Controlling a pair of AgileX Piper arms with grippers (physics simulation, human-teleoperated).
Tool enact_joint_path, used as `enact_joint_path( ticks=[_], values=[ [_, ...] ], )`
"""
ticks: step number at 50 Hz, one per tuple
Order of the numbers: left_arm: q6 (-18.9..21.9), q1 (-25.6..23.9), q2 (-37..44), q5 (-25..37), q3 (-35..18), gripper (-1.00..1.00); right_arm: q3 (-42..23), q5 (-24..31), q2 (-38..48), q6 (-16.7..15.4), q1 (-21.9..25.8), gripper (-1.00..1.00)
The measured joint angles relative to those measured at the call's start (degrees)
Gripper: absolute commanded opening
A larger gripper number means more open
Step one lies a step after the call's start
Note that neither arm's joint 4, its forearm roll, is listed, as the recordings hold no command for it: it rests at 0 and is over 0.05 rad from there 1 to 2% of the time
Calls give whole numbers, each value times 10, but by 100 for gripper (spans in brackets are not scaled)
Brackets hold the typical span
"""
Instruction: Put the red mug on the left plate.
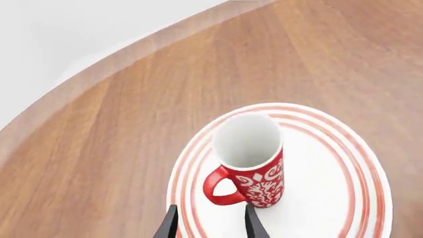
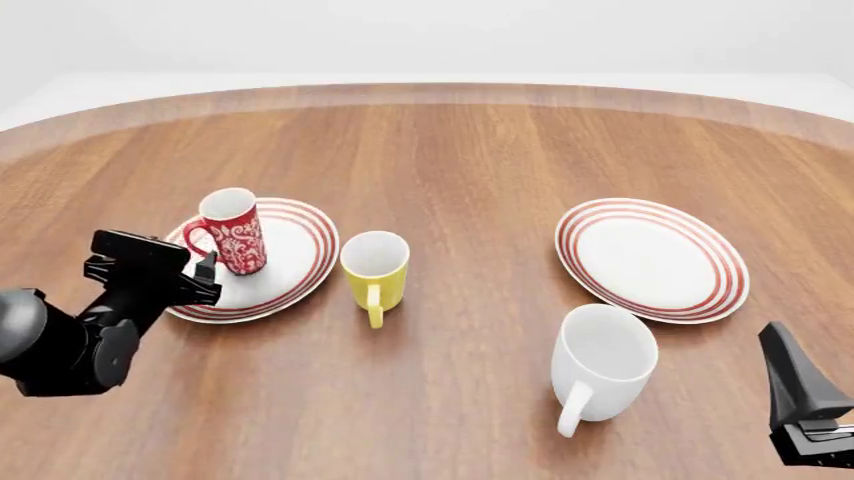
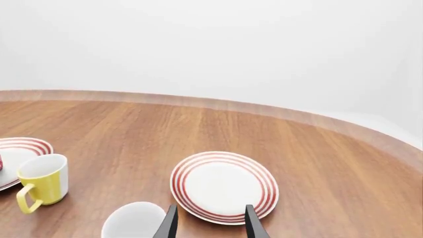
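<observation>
**Red mug seated on the left plate — placement judged done**

The red mug [image 2: 232,231] is seen upright on the left plate [image 2: 300,262], at the centre-left of the front view, with its handle turned toward the left edge of the frame. In the left wrist view it is shown standing within the plate's red rings. The placement is judged complete; only a retreat of the arm seems to be left.

The left gripper [image 1: 210,224] is held low at the lower left of the front view, its fingertips over the plate, inside the rim, its fingers apart and empty — nothing is touched by them. The right gripper [image 3: 210,222] is parked at the lower right corner, fingers likewise spread, near the white mug [image 2: 603,364].
</observation>
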Motion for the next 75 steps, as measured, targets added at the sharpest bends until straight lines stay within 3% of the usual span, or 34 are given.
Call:
enact_joint_path(
  ticks=[32,75],
  values=[
    [-15,-36,-52,-16,68,100,0,0,0,-1,0,100],
    [-55,-131,-99,4,95,100,0,0,0,-2,5,100]
  ],
)
